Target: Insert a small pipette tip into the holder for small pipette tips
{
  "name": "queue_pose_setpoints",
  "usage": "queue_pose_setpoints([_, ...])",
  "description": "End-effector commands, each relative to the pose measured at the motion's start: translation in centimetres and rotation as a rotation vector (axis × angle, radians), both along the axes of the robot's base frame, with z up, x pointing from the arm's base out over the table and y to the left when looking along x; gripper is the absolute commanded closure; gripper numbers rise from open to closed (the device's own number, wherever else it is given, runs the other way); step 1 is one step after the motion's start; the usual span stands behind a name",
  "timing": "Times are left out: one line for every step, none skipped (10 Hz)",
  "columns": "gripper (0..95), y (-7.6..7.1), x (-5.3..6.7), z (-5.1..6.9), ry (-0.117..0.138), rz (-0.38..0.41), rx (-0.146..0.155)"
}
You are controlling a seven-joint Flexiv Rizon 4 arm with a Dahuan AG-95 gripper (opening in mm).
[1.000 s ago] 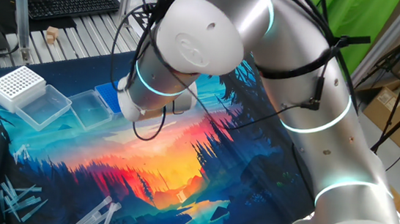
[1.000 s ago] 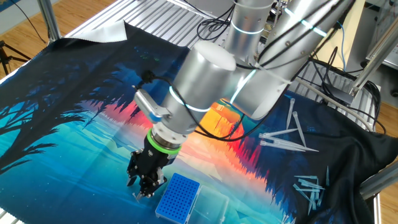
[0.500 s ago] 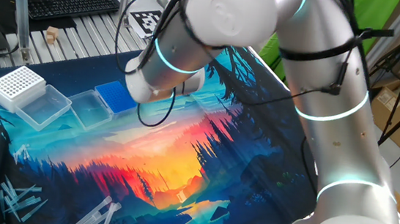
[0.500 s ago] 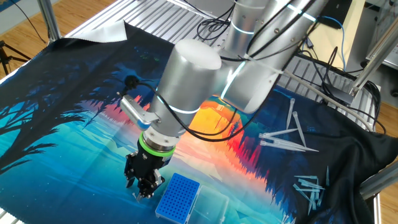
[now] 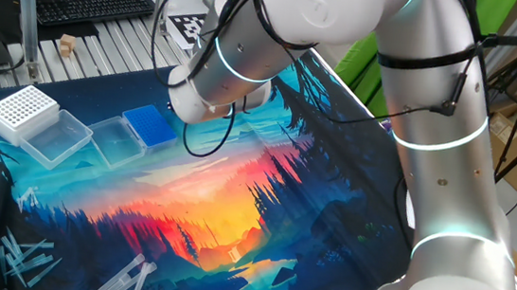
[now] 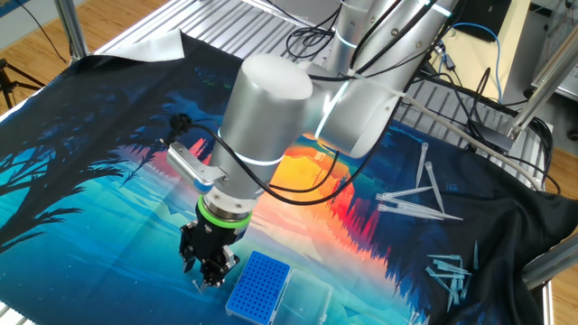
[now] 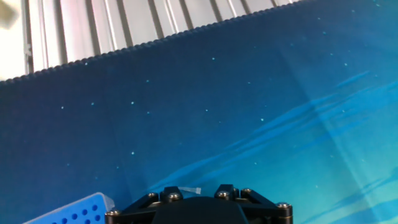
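- From the other fixed view, my gripper (image 6: 209,271) hangs low over the mat near the desk's front edge, fingers pointing down, just to the left of the holder for small pipette tips (image 6: 259,285).
- The fingers sit close together, and the hand view shows a pale sliver at their base that I take for the small pipette tip (image 7: 189,190); I judge the jaws not yet closed on it, though the tip is too small to be sure.
- I cannot tell whether the tip's long axis is upright or tilted; the fingers hide most of it.
- The relation that matters: the blue rack lies to the gripper's right in this view, near but apart, its hole grid facing up. In the hand view only its corner (image 7: 74,211) shows, at the lower left.
- My next move, as I judge it, is to line up with the small tip, go down and close on it.
- Further right, spare tips (image 6: 411,199) lie scattered by the desk's right edge, well apart.
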State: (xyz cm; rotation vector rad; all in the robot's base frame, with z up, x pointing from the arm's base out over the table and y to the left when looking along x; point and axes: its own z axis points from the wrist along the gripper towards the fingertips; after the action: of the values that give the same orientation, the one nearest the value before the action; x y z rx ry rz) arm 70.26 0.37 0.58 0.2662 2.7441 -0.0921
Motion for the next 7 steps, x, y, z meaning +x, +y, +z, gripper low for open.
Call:
queue_pose_setpoints([57.0,0.02,-0.21,0.15,0.020,0.048,-0.017])
queue_pose_setpoints([57.0,0.02,-0.21,0.15,0.028,0.060,-0.014])
queue_pose_setpoints([57.0,0.01,-0.22,0.16,0.035,0.078,-0.016])
queue_pose_setpoints([57.0,0.01,-0.22,0.18,0.042,0.099,-0.024])
queue_pose_setpoints([57.0,0.01,-0.22,0.19,0.046,0.111,-0.029])
queue_pose_setpoints([57.0,0.01,-0.22,0.20,0.054,0.133,-0.036])
queue_pose_setpoints([57.0,0.00,-0.22,0.20,0.060,0.145,-0.040])
